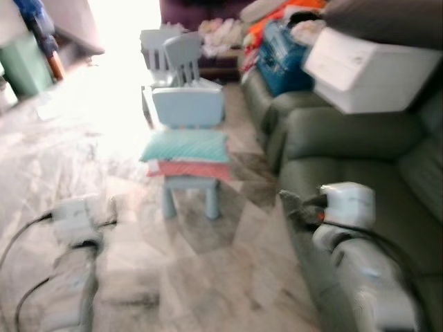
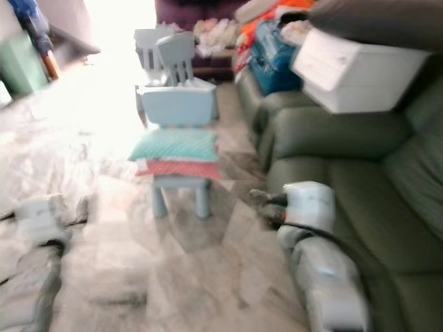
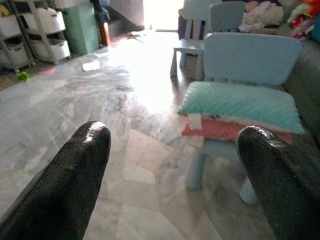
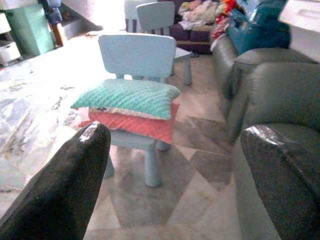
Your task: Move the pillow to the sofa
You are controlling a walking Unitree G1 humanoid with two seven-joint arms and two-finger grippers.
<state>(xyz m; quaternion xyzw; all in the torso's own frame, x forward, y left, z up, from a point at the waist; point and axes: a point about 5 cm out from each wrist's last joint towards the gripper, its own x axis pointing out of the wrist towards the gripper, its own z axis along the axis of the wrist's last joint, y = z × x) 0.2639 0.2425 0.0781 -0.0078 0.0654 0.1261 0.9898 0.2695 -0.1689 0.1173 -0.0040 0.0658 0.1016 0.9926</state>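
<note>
Pillow point(image 4: 127, 97) flat on chair point(image 4: 137, 55), long axis across seat | both tools' fingers apart

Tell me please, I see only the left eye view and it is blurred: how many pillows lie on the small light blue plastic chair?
Observer: Two, a teal textured pillow stacked on a coral red pillow.
Operator: Is the left tool open?
Observer: Yes, the left tool has its black fingers spread wide, holding nothing.
Operator: And the right one?
Observer: The right tool is open too, aimed between the small light blue plastic chair and the dark green sofa.
</note>
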